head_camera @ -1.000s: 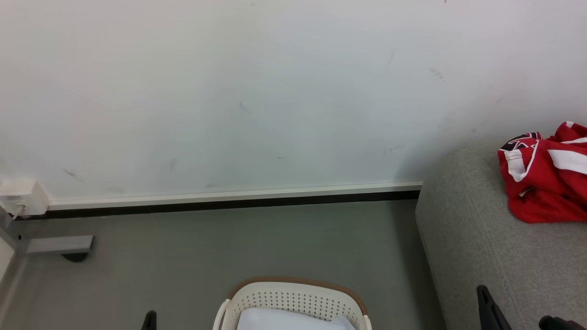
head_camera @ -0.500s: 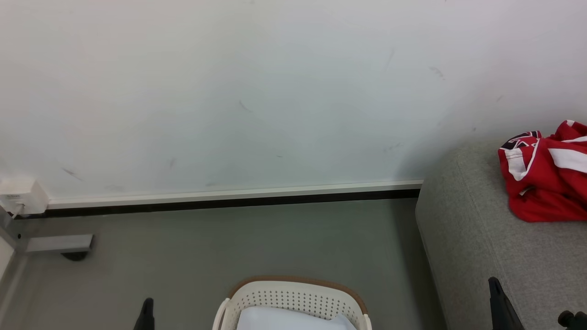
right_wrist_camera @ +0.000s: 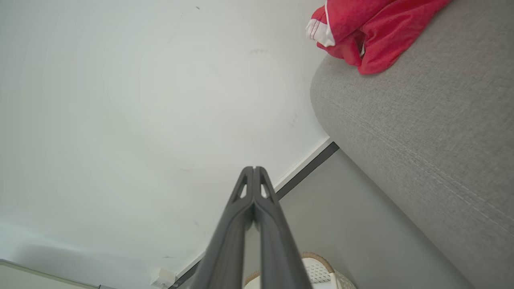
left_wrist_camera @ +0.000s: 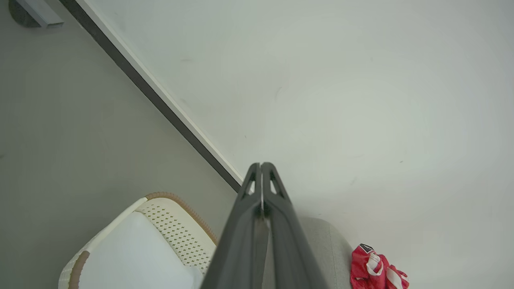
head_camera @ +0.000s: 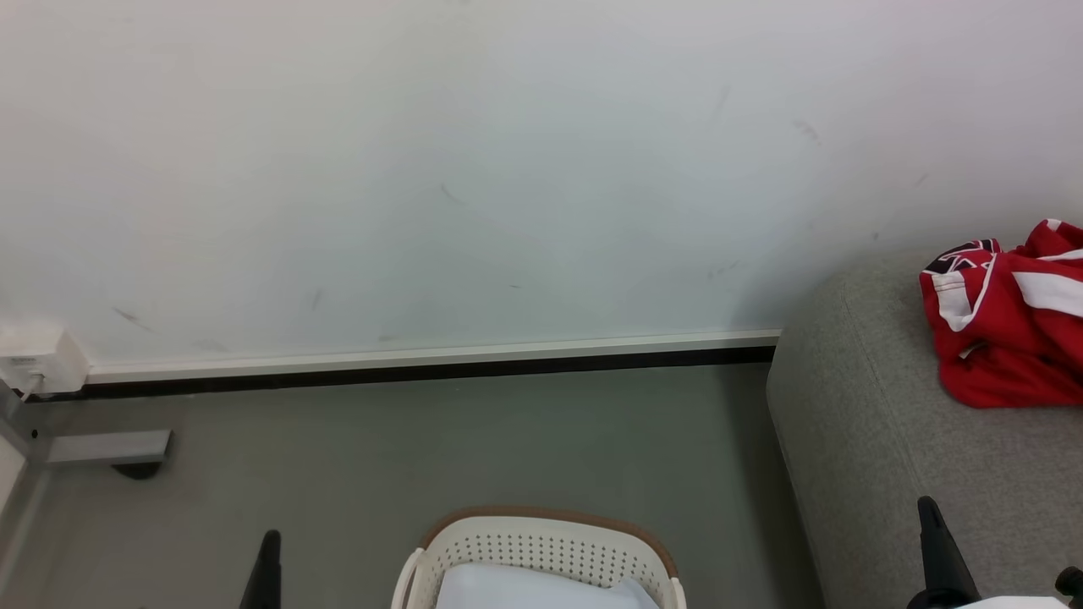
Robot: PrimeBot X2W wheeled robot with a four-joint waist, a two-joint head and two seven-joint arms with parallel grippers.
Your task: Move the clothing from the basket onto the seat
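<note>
We're approx. halfway — red jersey on sofa, white cloth left in basket; left claw & right claw pinched together, empty.

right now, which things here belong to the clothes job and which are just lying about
Part of the job: basket; white cloth inside it; red garments already on the sofa.
Just lying about: white box low on the wall; grey bar below it; skirting board.
</note>
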